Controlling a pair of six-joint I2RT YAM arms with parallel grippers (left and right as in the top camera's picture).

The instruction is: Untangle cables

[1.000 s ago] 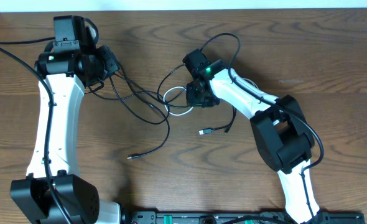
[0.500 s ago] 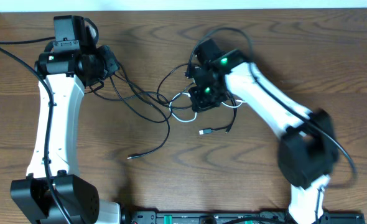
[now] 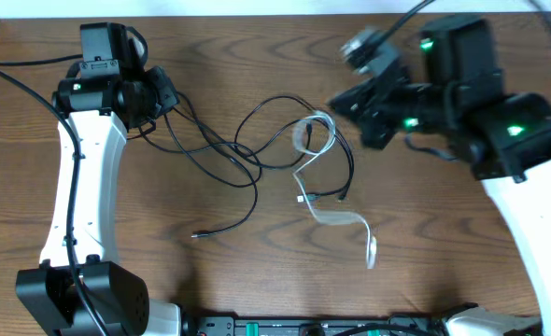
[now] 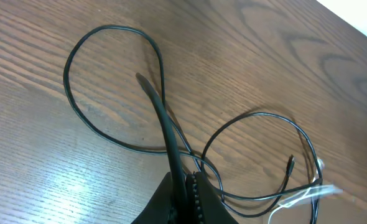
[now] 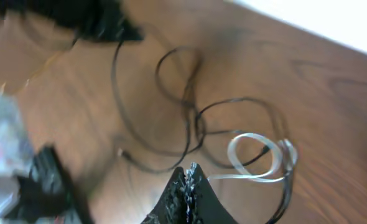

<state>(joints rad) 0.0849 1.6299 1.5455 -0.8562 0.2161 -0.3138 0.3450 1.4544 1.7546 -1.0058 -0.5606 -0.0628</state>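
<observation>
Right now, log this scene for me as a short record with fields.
left hand: shut on a black cable
right hand: shut, nothing in its tips
black cables: looped and crossing at the middle of the table
white cable: blurred, one loop among the black strands, tail toward the robot's side
tangle: not yet cleared

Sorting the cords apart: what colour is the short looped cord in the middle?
White; the cord shows best in the overhead view.
</observation>
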